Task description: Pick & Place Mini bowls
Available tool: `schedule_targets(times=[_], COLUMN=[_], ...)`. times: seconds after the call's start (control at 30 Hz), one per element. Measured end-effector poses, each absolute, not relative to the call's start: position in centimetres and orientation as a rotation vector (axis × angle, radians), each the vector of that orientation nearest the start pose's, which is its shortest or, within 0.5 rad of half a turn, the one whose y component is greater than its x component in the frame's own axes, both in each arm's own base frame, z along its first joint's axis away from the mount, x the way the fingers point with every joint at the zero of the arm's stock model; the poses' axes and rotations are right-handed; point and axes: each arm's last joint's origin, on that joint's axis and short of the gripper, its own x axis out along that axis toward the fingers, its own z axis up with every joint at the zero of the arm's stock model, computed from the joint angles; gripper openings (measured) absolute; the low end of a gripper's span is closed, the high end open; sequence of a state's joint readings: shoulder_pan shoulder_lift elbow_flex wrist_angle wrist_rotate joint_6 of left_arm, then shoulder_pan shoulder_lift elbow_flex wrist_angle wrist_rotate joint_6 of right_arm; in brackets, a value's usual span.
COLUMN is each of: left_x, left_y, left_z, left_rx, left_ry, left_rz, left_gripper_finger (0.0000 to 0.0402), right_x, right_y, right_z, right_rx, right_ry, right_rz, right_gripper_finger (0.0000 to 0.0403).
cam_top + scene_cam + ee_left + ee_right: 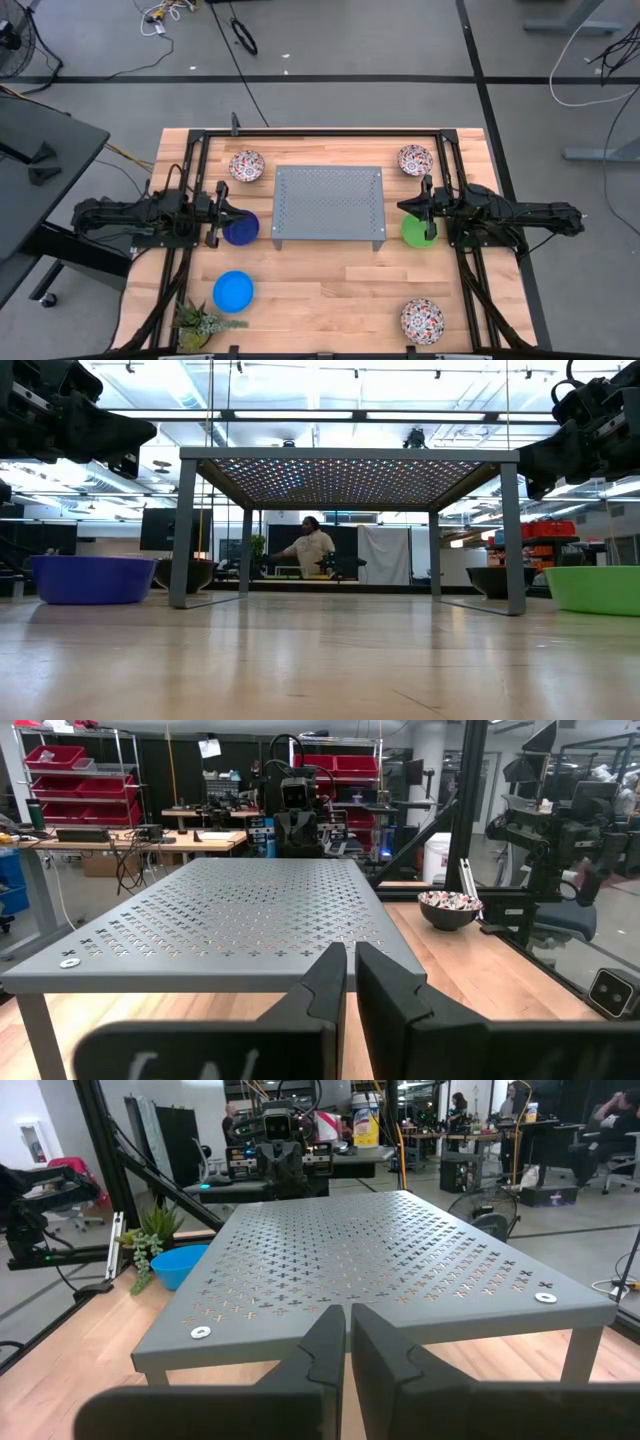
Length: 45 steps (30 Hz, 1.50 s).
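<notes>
Six mini bowls rest on their bases on the wooden table around a grey perforated tray (pixel 328 207). Floral ones sit at the far left (pixel 246 165), far right (pixel 415 159) and near right (pixel 422 320). The bright blue one (pixel 233 291) is near left. My left gripper (pixel 240 211) is shut, pointing level toward the tray, above the dark blue bowl (pixel 240 230). My right gripper (pixel 405 207) is shut too, level and above the green bowl (pixel 418 232). Neither touches anything. The wrist views show the left (pixel 350 952) and right (pixel 347 1315) fingers closed before the tray.
A spiky green plant (pixel 200 322) stands at the near left corner beside the bright blue bowl (pixel 180 1265). The tray (pixel 350 470) stands on thin legs, with room beneath it. Black frame rails run along the table's left and right sides. A person (pixel 312 546) stands in the room beyond.
</notes>
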<state>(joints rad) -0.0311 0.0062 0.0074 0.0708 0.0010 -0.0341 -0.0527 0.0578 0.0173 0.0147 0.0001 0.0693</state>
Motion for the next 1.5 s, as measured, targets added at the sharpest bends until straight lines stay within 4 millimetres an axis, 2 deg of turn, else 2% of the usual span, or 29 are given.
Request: schedule_targets(times=[0.7, 1.1, 1.27, 1.5], left_x=[9.7, 9.7, 9.7, 9.7], left_y=[-0.3, -0.3, -0.3, -0.3], left_z=[17.2, 17.2, 17.2, 17.2], left_rx=[-0.035, -0.035, -0.035, -0.035], left_ry=[-0.071, -0.071, -0.071, -0.071], left_rz=[-0.034, -0.033, -0.034, -0.033], left_gripper_finger=[0.0032, 0.0032, 0.0032, 0.0032], right_x=[10.0, 9.7, 9.3, 9.1], right_y=[-0.5, -0.5, -0.5, -0.5], right_z=[16.9, 19.4, 20.5, 21.1], right_rx=[0.07, 0.071, 0.208, 0.46], right_ry=[-0.004, -0.264, -0.387, -0.46], right_rz=[-0.053, -0.042, -0.024, 0.033], right_gripper_finger=[0.0027, 0.0027, 0.0027, 0.0027])
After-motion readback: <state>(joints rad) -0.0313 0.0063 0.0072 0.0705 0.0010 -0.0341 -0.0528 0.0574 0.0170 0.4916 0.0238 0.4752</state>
